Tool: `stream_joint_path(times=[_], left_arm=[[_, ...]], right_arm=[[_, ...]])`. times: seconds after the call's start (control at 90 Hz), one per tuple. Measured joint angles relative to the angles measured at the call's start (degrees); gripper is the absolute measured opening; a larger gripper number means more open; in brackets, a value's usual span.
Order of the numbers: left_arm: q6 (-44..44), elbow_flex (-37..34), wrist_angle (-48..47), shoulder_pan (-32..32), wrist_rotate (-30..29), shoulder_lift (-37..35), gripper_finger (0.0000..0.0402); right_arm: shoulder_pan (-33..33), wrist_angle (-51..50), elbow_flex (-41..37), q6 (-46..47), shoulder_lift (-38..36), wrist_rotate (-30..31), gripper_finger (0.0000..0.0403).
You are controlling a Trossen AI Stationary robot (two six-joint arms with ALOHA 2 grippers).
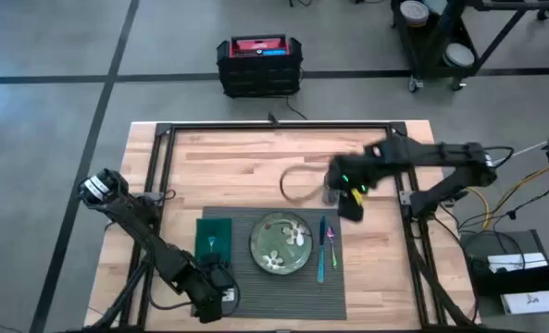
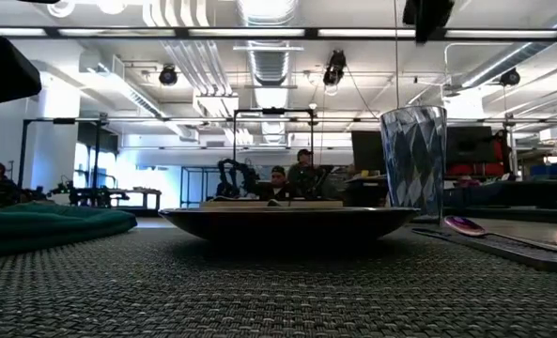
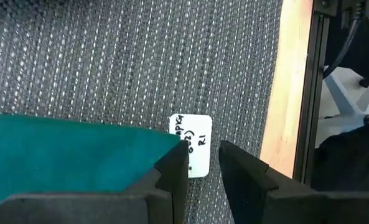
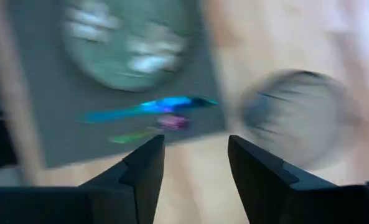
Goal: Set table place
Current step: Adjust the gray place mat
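Observation:
The dark grey ribbed placemat [image 1: 274, 277] lies on the wood table [image 1: 255, 157] near its front edge. On it sit a green patterned plate [image 1: 280, 243], a folded green napkin [image 1: 214, 236] to the plate's left and iridescent cutlery [image 1: 325, 245] to its right. A faceted blue-grey glass [image 2: 414, 160] stands upright on the table just beyond the mat's far right corner. My right gripper [image 4: 196, 168] hovers open above and beside the glass [image 4: 302, 118], holding nothing. My left gripper [image 3: 203, 165] waits over the mat's near left part, its fingers a narrow gap apart with nothing between them.
A thin loop [image 1: 297, 183] of my right gripper's cable hangs above the table left of the glass. A white label [image 3: 193, 143] sits on the mat beside the napkin [image 3: 66, 155]. A black rail [image 1: 274, 127] frames the table. A black and red case [image 1: 260, 65] stands on the floor behind.

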Motion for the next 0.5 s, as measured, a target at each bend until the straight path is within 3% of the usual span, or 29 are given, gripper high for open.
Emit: stream_joint_path(times=[0.1, 0.256, 0.389, 0.5], left_arm=[[0.0, 0.0, 0.1, -0.9, 1.9, 0.0, 0.0076], [-0.1, -0.4, 0.3, -3.2, 2.5, 0.2, 0.0076], [-1.2, -0.8, 1.5, -5.1, 3.2, 0.7, 0.0076], [-2.7, -1.9, 3.6, -6.2, 4.6, 1.2, 0.0076]], right_arm=[[11.5, 6.1, -4.9, 5.6, 0.2, 1.9, 0.0163], [27.3, 23.8, -16.8, 14.1, 3.4, 6.2, 0.0145], [33.0, 37.8, -24.3, 23.0, 9.3, 7.0, 0.012], [34.3, 47.0, -25.8, 24.6, 15.2, 7.0, 0.0095]])
